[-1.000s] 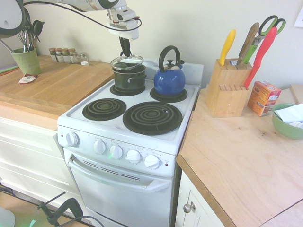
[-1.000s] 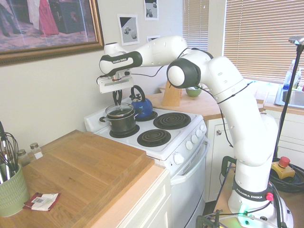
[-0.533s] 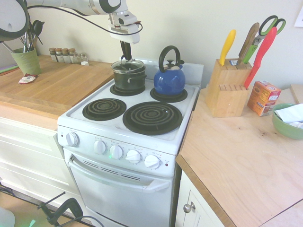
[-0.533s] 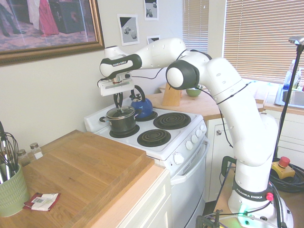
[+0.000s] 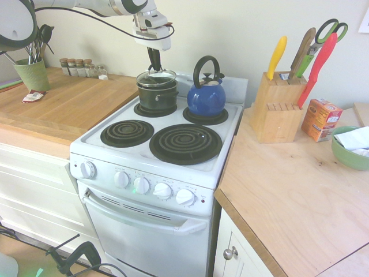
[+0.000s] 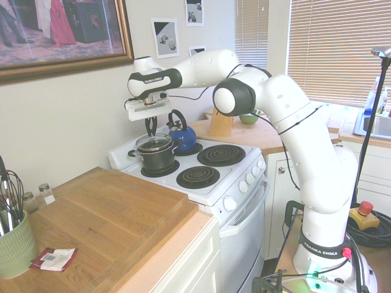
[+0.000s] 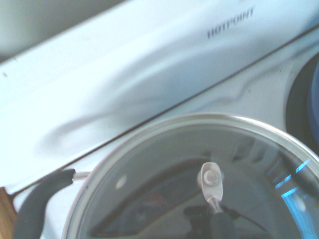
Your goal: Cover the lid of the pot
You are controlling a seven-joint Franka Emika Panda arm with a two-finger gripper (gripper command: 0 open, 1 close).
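The gripper (image 5: 154,68) is held closed on the knob of the lid (image 5: 156,77), pointing steeply downward. The lid is held just above the pot (image 5: 157,96), which is placed just beside the blue kettle (image 5: 206,98).

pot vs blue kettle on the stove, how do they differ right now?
The pot is black and straight-sided; the kettle is blue and rounded. The pot has a clear glass lid just above it, with the gripper at its knob; the kettle is untouched, with a tall arched black handle. Both sit on rear burners, side by side.
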